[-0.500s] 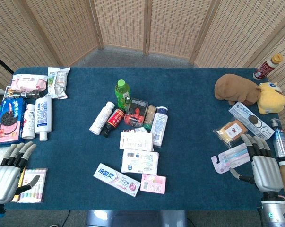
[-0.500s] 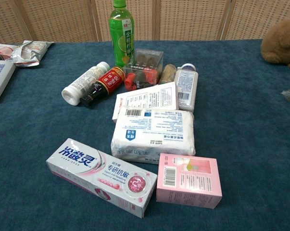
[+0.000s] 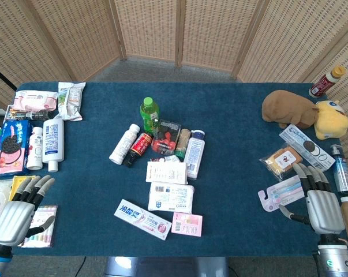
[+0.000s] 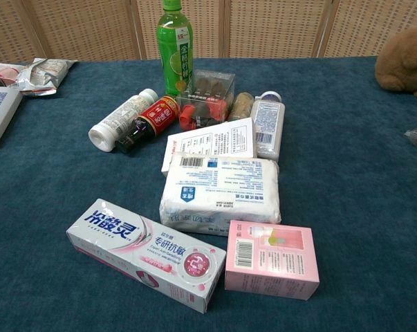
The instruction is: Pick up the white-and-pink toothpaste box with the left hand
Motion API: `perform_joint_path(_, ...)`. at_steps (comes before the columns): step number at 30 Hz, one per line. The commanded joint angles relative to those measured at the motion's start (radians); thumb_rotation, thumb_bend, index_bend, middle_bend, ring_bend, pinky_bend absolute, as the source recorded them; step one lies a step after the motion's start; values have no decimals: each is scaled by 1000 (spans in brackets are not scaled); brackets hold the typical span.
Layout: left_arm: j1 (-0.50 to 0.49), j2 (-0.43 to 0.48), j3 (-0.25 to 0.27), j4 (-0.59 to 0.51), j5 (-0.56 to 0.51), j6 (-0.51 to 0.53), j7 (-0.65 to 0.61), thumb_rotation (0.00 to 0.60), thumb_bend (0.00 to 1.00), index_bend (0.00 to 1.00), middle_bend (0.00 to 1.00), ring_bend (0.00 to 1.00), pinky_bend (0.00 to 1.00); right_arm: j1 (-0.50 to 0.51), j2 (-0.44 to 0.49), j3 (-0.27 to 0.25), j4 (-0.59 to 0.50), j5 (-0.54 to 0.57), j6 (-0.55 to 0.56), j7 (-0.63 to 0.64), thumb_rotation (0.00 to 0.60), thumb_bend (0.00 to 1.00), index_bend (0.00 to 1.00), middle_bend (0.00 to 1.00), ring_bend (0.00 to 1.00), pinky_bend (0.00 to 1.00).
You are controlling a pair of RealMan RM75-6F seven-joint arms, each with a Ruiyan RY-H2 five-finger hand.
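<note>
The white-and-pink toothpaste box (image 3: 142, 219) lies flat near the table's front edge, angled down to the right; the chest view shows the toothpaste box (image 4: 145, 252) close up at lower left. My left hand (image 3: 18, 212) hovers at the front left corner, far left of the box, fingers spread and holding nothing. My right hand (image 3: 320, 202) is at the front right, fingers apart and empty. Neither hand appears in the chest view.
A pink box (image 3: 187, 224) touches the toothpaste box's right end, and a white pack (image 3: 170, 197) lies just behind. Bottles and a green drink (image 3: 149, 112) cluster mid-table. A marker set (image 3: 40, 225) sits under my left hand. Snacks line the left edge, plush toys (image 3: 303, 112) the right.
My left hand has shifted slightly right and forward over the marker set. The right hand and all objects stay put.
</note>
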Motion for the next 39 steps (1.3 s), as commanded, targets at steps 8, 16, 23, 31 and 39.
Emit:
perform_joint_path(8, -99, -13, 20, -39, 13, -178, 23, 600, 313, 0, 0, 0, 0, -13, 21, -1, -15, -11, 11, 9, 525, 198, 0, 0, 0, 0)
perform_joint_path(16, -206, -110, -7, -49, -29, -354, 88, 600, 312, 0, 0, 0, 0, -45, 45, -13, -12, -33, 47, 48, 525, 198, 0, 0, 0, 0)
perform_joint_path(23, -288, -208, -40, -26, -100, -477, 124, 600, 312, 0, 0, 0, 0, -78, 66, -25, 2, -48, 80, 97, 523, 200, 0, 0, 0, 0)
perform_joint_path(31, -362, -334, -79, 32, -166, -546, 135, 600, 306, 14, 8, 8, 0, -103, 77, -32, 17, -58, 101, 132, 527, 198, 0, 0, 0, 0)
perform_joint_path(39, -398, -413, -89, 89, -227, -569, 185, 600, 305, 483, 504, 553, 357, -118, 90, -32, 17, -66, 113, 158, 522, 198, 0, 0, 0, 0)
